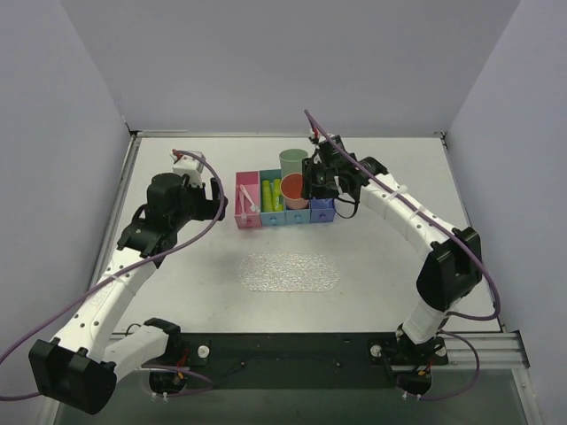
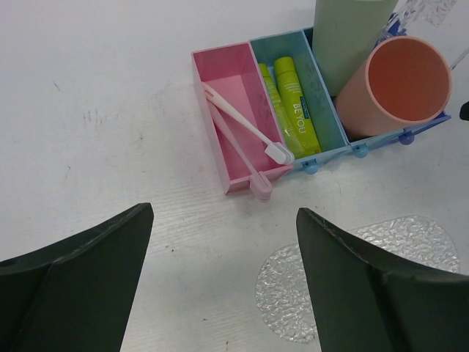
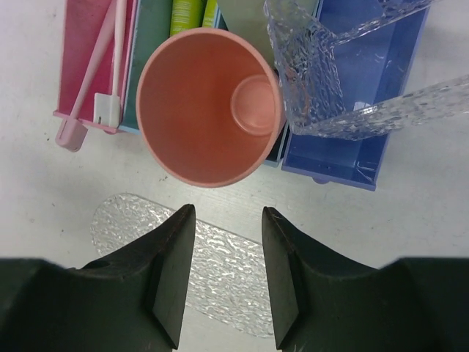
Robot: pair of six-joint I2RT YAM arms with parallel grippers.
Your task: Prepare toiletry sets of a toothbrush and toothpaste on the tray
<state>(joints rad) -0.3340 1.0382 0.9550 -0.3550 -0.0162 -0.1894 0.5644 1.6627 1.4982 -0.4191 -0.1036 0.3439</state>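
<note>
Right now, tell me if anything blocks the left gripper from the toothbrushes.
Nothing visible does. The left gripper hangs open over bare table, short of the pink bin where the two toothbrushes lie, their heads poking over its near rim. The salmon cup and green cup are off to the side.

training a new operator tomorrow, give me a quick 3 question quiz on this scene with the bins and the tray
1. How many toothbrushes lie in the pink bin?
2. Where do the toothpaste tubes lie? A the pink bin, B the teal bin, C the dark blue bin.
3. True or false: the tray already holds a toothbrush.

Key:
1. Two.
2. B.
3. False. Nothing lies on it yet.
</note>
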